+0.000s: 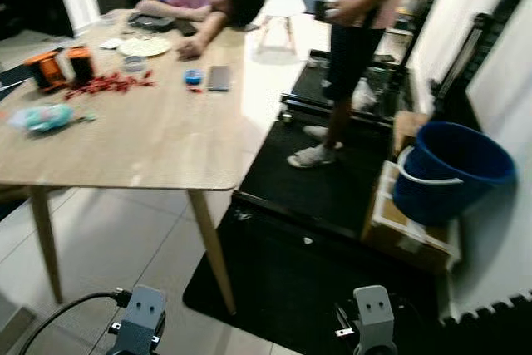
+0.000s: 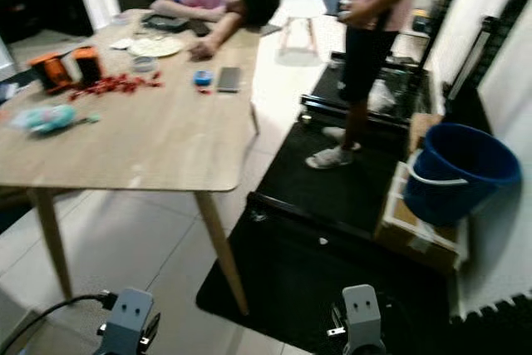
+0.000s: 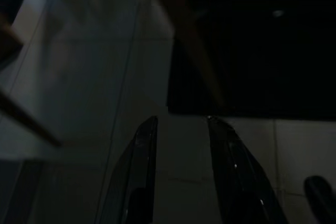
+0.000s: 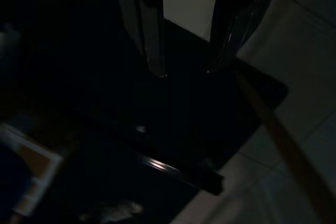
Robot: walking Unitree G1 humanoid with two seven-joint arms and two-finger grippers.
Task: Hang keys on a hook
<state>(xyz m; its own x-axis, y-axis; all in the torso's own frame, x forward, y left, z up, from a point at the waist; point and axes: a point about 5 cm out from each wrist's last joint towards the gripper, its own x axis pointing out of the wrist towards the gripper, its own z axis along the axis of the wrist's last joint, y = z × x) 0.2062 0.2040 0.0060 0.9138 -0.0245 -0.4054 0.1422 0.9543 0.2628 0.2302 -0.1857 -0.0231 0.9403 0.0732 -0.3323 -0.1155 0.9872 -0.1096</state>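
We hang our left hand (image 3: pixel 181 174) and right hand (image 4: pixel 186 24) low, both released and empty, beside the light wooden bench (image 1: pixel 158 143); keys and hook cannot be made out.

No legible text, labels, brands, numbers or signs. Items on the wooden table (image 1: pixel 150 135), including the orange containers (image 1: pixel 58 66), are too blurred to read.
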